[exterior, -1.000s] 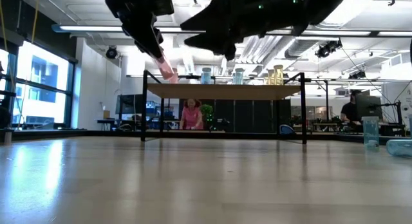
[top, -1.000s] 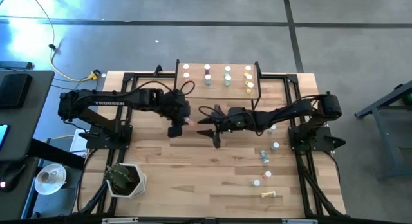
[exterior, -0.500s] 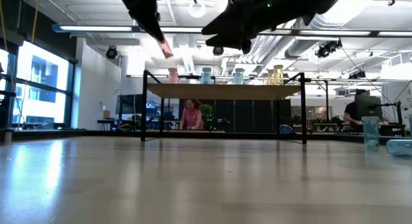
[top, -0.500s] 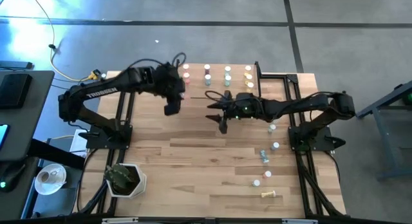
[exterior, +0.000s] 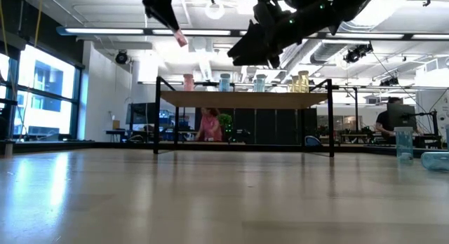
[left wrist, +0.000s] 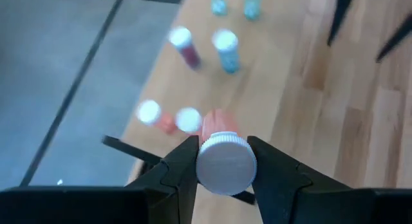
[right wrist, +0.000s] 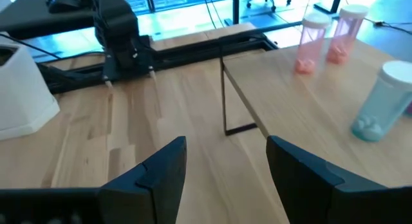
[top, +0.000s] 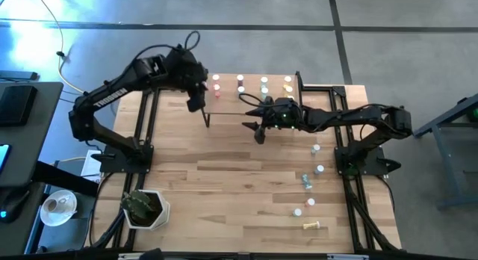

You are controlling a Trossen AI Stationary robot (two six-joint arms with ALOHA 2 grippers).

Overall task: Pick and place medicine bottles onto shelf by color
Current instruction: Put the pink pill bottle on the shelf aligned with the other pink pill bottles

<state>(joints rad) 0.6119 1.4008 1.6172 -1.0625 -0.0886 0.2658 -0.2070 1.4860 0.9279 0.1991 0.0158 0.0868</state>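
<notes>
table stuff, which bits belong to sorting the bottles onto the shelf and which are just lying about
Part of the job:
- pink bottle held in the left pincer
- shelf with bottles already on it
- loose bottles on the table's right side
- right pincer, open, beside the shelf

Just lying about:
- white pot with a plant
- black keyboard

Potted plant [top: 143, 207] in white pot near table corner; cup [top: 58, 205] off table beside it.
</notes>
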